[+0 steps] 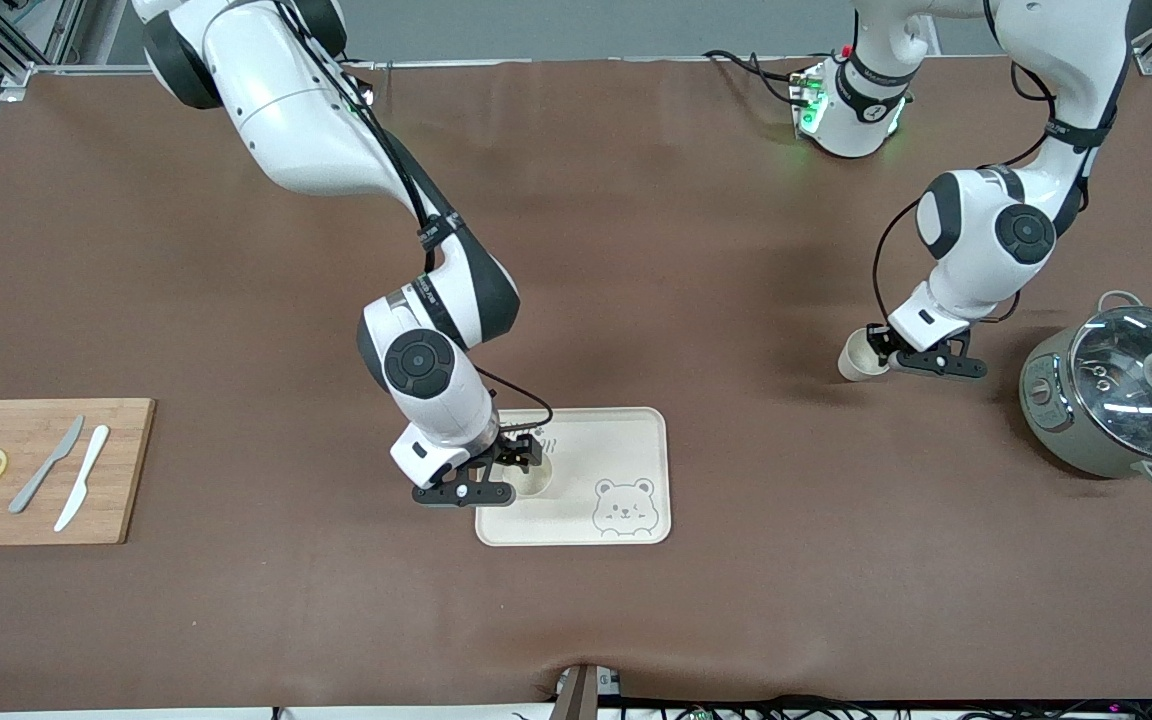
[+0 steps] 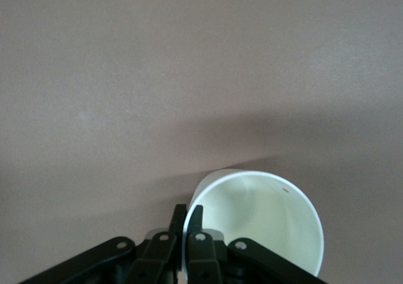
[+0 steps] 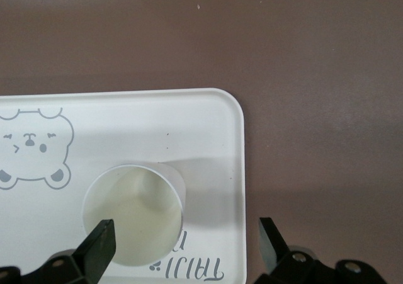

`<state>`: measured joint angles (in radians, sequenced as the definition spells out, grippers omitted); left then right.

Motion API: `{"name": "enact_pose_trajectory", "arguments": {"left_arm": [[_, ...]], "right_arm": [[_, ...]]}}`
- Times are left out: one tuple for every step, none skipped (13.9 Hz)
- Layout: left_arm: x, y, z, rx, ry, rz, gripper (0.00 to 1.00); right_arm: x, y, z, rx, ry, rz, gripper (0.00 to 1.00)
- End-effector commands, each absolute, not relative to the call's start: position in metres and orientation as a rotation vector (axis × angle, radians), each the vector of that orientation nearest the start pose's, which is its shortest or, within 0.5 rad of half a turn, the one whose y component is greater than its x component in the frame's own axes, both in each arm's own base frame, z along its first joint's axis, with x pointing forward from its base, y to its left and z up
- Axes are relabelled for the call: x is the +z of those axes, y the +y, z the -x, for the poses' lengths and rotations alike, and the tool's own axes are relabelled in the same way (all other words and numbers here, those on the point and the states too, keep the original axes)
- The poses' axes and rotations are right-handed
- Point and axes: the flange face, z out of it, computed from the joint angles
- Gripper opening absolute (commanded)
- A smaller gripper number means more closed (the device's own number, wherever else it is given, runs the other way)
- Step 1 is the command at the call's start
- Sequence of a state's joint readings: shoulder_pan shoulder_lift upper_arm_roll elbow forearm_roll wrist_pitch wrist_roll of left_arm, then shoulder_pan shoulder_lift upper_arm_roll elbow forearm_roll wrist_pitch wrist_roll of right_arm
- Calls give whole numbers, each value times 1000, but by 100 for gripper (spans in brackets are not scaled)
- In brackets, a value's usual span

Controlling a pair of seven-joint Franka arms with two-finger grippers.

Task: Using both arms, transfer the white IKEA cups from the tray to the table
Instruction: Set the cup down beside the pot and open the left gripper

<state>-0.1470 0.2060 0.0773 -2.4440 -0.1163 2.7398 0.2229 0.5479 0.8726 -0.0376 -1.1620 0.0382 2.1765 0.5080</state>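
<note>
Two white cups: one (image 1: 533,478) stands upright, mouth up, on the tray (image 1: 626,440) near its right-arm end, under the wide-open right gripper (image 1: 516,468). The left gripper (image 1: 886,352) pinches the other cup's (image 1: 858,358) rim, the cup upright on the table (image 1: 716,260).

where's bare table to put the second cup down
Free: the brown table between the tray and the pot, and between the tray and the cutting board. Crowded: around the cup pinched by the left gripper.
</note>
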Motion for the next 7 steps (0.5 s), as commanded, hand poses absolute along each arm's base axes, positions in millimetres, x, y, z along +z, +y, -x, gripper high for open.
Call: {"name": "enact_pose_trajectory", "arguments": {"left_arm": [[230, -36, -503, -184, 348, 3158, 100], [240, -37, -503, -177, 341, 3165, 100], [252, -37, -501, -128, 331, 3181, 100], [273, -36, -503, -82, 333, 3198, 100], [290, -38, -506, -24, 340, 3212, 100], [310, -39, -512, 27, 336, 3225, 100], [324, -41, -519, 102, 325, 3235, 100]], "right_arm": [[274, 392, -674, -194, -40, 3082, 100], [268, 393, -673, -191, -46, 3085, 100], [261, 396, -671, -182, -59, 3090, 100], [254, 397, -670, -175, -73, 3094, 100], [248, 401, -668, -173, -95, 3095, 100], [245, 403, -668, -185, -100, 3089, 100], [240, 403, -668, -178, -97, 3091, 100]]}}
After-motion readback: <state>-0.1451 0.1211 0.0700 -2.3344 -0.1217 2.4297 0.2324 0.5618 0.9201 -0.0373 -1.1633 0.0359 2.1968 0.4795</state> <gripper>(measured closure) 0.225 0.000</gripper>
